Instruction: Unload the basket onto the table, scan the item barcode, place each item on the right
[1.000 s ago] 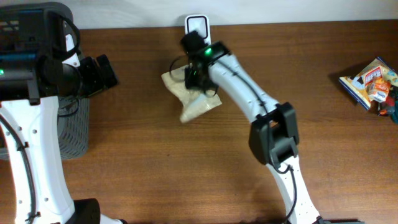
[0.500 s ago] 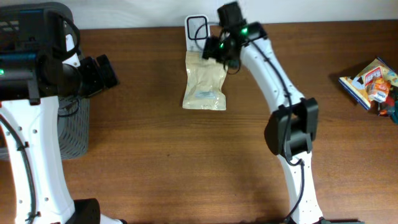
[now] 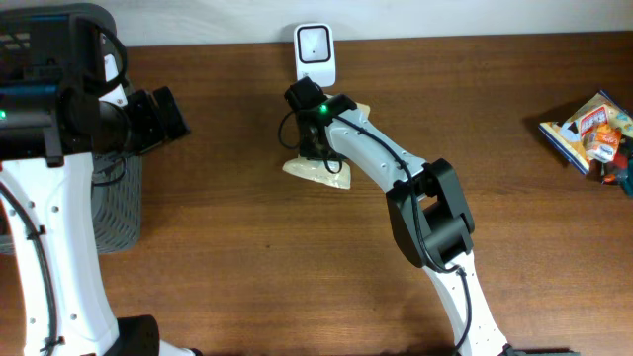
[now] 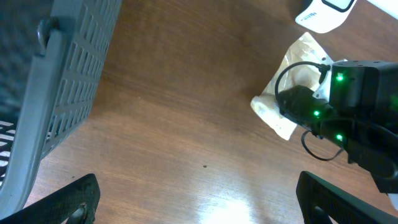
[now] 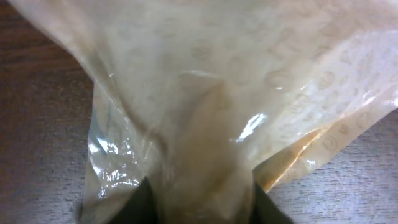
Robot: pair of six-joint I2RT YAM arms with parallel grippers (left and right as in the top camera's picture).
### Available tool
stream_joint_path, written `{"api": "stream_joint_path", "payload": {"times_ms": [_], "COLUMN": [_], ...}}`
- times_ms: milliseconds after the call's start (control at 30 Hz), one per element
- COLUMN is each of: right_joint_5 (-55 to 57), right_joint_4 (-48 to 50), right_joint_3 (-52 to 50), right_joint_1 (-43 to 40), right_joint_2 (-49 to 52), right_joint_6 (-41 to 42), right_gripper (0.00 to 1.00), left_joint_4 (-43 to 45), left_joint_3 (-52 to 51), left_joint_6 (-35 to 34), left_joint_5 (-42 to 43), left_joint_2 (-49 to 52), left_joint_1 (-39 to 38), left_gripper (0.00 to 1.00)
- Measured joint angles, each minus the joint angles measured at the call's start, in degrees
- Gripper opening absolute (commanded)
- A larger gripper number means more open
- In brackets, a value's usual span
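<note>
Pinching with the right tool (image 5: 200, 204), dark fingers (image 5: 142, 202) drawn nearly together on a gathered fold of the tan, translucent plastic pouch (image 5: 217, 93). Holding it bunched and, by the look of it, partly raised off the brown wooden tabletop (image 3: 247, 267), near the middle of the back edge. Directly under and just in front of the tool, then, with no reach left to make. Hard to read a long axis in so crumpled a shape. Seems to run roughly from the back edge toward the front edge, slanted a little to the right at the back, as far as the overhead view shows. Cannot tell which face carries the barcode or which way it points. Just beyond, against the back edge, the white upright barcode scanner (image 3: 314, 46), pale window showing from above, near the pouch but apart from it. Likely calls for lifting and turning the pouch toward that window, a short move back. Far off by the left edge, the left tool (image 3: 166, 114), spread fully wide and empty beside the grey mesh basket (image 3: 114, 213), well apart from the pouch and clearly the farther arm.
</note>
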Motion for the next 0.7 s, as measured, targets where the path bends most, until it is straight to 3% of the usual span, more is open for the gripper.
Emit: {"api": "stream_joint_path", "payload": {"times_ms": [333, 533, 700], "right_joint_5": [0.37, -4.02, -5.77], "right_joint_4": [-10.93, -13.92, -14.47], "right_joint_3": [4.24, 9.40, 23.23], "right_joint_1": [-0.44, -0.85, -1.18], "right_joint_2": [0.70, 2.54, 2.62], "right_joint_6": [1.51, -1.73, -6.43], "right_gripper": [0.04, 0.04, 0.04], "left_joint_4": [0.00, 0.02, 0.02], "left_joint_3": [0.00, 0.00, 0.00], "left_joint_6": [0.00, 0.00, 0.00], "left_joint_5": [0.00, 0.00, 0.00], "left_joint_2": [0.00, 0.00, 0.00], "left_joint_1": [0.00, 0.00, 0.00], "left_gripper": [0.99, 0.99, 0.99]}}
